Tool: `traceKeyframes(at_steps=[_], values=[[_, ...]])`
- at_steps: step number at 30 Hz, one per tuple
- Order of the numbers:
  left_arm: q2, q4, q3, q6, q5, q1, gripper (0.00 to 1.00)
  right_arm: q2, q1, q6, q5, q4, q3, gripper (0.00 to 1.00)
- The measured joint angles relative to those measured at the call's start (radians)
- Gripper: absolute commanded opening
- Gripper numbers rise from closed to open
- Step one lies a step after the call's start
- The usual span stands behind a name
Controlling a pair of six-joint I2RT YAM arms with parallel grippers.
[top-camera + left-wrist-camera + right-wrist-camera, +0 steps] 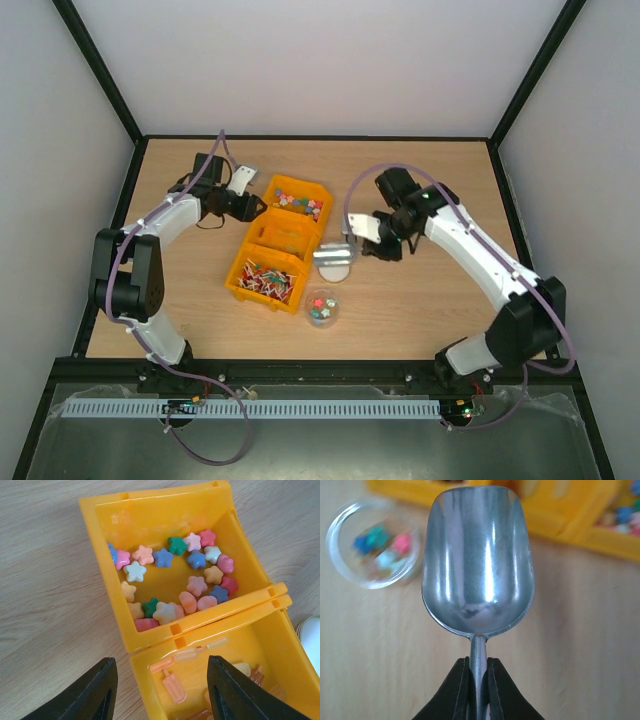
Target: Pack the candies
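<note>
Now our right gripper (pixel 479 677) pinches the scoop (pixel 477 555) by its handle, bowl pointing left toward the candies (pixel 135 571), while our half-spread left gripper (pixel 161 680) hovers nearer them.

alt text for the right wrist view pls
The right pincer is shut on the handle of an empty metal scoop above the table. A clear jar holding a few candies sits blurred at upper left; yellow bins run along the top.

Our pincer (pixel 161 672) hangs with its jaws apart and empty above the near bin (pixel 280 645), where pale lolly-shaped pieces (pixel 173 685) lie. Just beyond it we see star-shaped candies (pixel 196 585) filling the far bin (pixel 150 510) on the wooden desk (pixel 45 580).
</note>
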Motion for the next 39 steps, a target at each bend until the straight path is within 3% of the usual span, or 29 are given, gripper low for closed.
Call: traceKeyframes(at_steps=[10,21,31,39], values=[[0.001,-0.003,0.001,0.008,-0.002,0.011,0.51,0.344,-0.012,0.304,0.08,0.199,0.354,0.01],[0.027,-0.002,0.017,0.01,-0.014,0.013,0.51,0.737,-0.012,0.333,0.207,0.073,0.817,0.02],[0.058,0.002,0.031,0.006,-0.015,0.013,0.51,0.827,0.023,0.27,0.311,-0.059,0.899,0.01],[0.109,0.009,0.051,0.008,-0.014,0.013,0.51,0.935,0.062,0.266,0.369,-0.06,0.993,0.01]])
